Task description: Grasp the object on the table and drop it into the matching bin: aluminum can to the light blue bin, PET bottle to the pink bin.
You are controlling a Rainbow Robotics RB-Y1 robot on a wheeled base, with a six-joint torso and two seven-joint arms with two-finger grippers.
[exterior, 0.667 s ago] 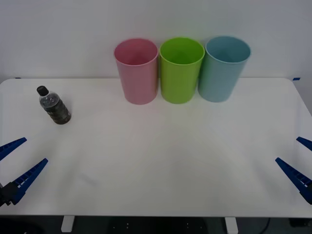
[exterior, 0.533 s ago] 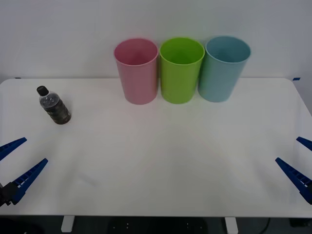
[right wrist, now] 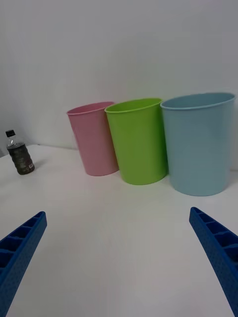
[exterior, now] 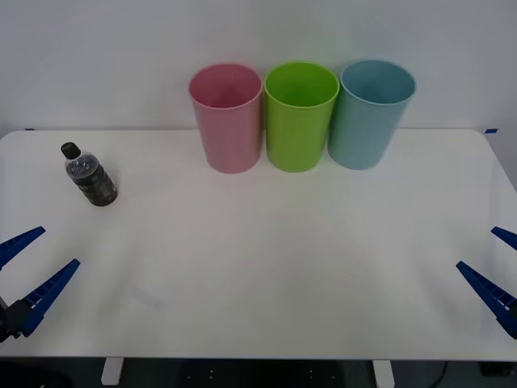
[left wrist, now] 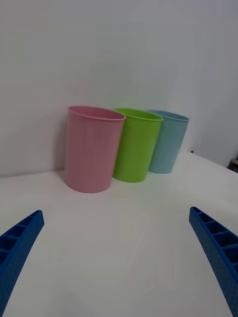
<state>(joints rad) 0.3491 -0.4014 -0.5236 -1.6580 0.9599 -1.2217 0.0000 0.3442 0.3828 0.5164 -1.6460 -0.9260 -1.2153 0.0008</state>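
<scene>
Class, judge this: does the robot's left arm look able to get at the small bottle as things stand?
Probably yes. The left gripper is open at the table's near left edge, and the bottle stands upright beyond it with bare tabletop between them.

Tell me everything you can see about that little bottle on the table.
The small bottle looks like clear plastic, with a black cap and a dark lower half that could be liquid or a label. It stands upright and closed on the white table, on the robot's left side, well apart from the pink bin. Only the tabletop touches it. The left pincer sits open near the table's front edge, short of it.
</scene>
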